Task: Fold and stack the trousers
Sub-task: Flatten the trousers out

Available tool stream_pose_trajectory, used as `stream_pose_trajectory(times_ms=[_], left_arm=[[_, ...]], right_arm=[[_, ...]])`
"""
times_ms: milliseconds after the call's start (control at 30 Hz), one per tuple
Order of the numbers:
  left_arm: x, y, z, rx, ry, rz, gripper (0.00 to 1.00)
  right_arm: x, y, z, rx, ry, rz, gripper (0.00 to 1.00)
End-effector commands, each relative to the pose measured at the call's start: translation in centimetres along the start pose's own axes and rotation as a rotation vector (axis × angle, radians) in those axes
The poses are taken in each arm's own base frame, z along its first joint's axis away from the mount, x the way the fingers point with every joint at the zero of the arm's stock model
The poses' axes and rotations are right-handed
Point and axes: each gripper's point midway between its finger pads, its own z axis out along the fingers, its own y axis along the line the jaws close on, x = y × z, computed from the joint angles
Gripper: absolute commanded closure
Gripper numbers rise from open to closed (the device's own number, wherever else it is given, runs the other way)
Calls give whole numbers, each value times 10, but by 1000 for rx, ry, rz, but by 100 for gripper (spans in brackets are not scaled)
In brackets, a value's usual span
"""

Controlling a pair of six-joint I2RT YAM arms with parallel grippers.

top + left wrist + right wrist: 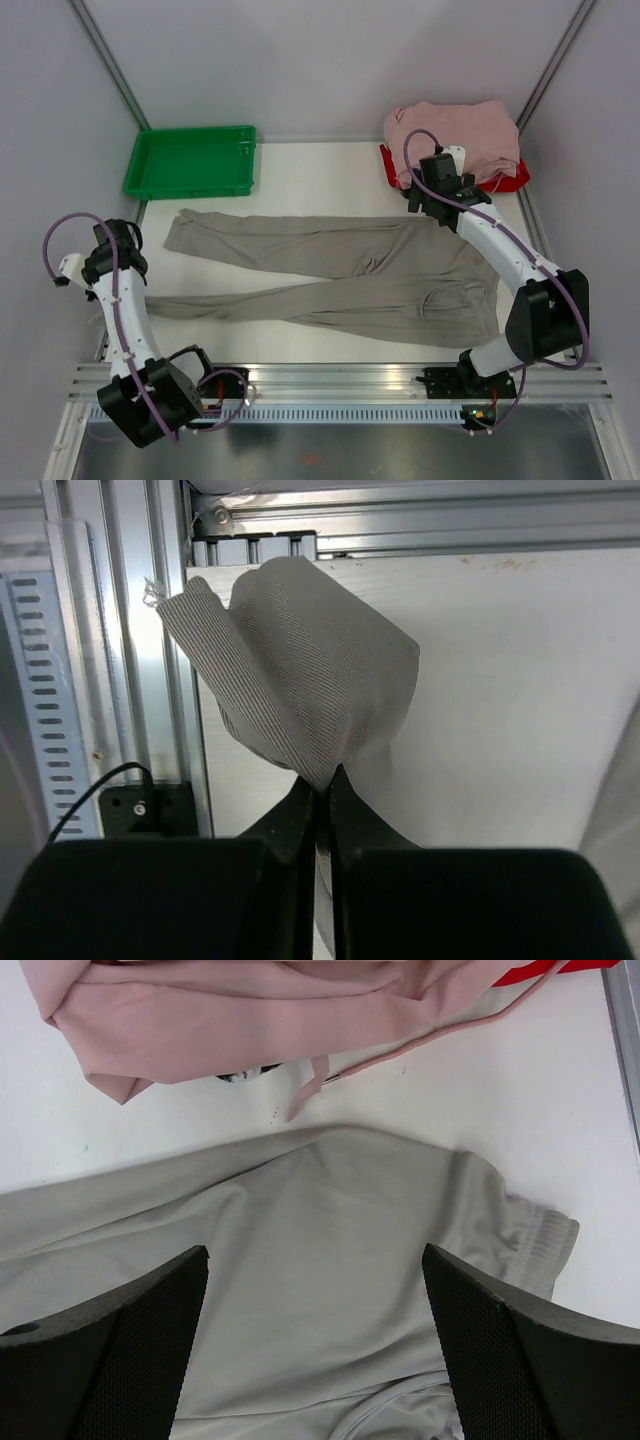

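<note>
Okay, trousers (340, 275) lie spread flat on the counter (320, 170), both legs running out toward the left tool's side, with the seat under the right tool. Left tool (322, 788) is pinched tight on a leg hem, and the cloth bunches and stands up just beyond its tips, over the counter's edge rail. Right tool (315, 1250) hangs wide with nothing in it, above the seat. The elastic waistband sits off to its right in its own view. Its tips do not touch the cloth. Pink clothes (230, 1010) sit just beyond the right tool, apart from the trousers, on a red tray (515, 178). Green tray (190, 160) is well beyond the left tool.

Handling, our judgement: light, soft, limp knit that drapes and holds no shape, so a one-corner lift would likely drag and twist the leg. It is not fragile and looks grippy enough. Best holds look like the hems and waistband, where the cloth is doubled. We'd put the right tool on the waistband edge to match the left tool's hem hold. One risk is snagging the pink drawstring (320, 1075) close by.
</note>
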Motion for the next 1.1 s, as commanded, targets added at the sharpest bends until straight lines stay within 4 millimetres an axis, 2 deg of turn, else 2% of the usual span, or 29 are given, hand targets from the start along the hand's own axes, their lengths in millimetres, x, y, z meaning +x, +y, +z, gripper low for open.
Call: stream_pose_trajectory(times_ms=[0,33,67,100,133,167,233,267,300,400,433,500,567,667,700,933,1067], left_arm=[[-2,-3,16,-45,7,228,94],[4,-6,26,-77,40,286,89],[6,-8,32,-97,55,300,65],[9,-11,36,-105,67,318,54],[11,-21,46,-95,76,353,42],[12,-26,50,-91,80,357,21],[7,-44,52,-43,77,352,9],[7,-48,52,-38,81,350,7],[7,-50,50,-30,90,338,7],[6,-37,42,-73,82,273,7],[12,-27,44,-110,85,231,9],[19,-22,50,-106,80,219,14],[24,-28,60,-84,90,194,19],[49,-25,80,-101,233,131,28],[53,-18,89,-135,254,112,30],[50,-19,102,-77,232,36,36],[64,-13,104,-81,268,25,40]], right_arm=[[-5,-1,1,6,-25,25,6],[-2,-2,0,8,-23,19,6],[-1,-4,-1,12,-24,23,6],[-4,-5,-5,9,-40,31,6],[2,-7,-4,13,-33,30,6],[2,-8,-6,11,-35,34,6],[8,-11,-11,7,-30,50,6],[9,-11,-12,5,-28,57,6],[9,-13,-16,2,-34,75,6],[17,-16,-20,5,-36,100,6],[22,-18,-20,7,-28,112,6],[26,-17,-20,-1,-20,122,6],[28,-15,-21,-8,-12,118,6],[25,-16,-20,-4,-10,97,6],[23,-17,-20,3,-10,92,6],[19,-18,-23,9,-15,92,6],[20,-16,-20,6,-4,96,6]])
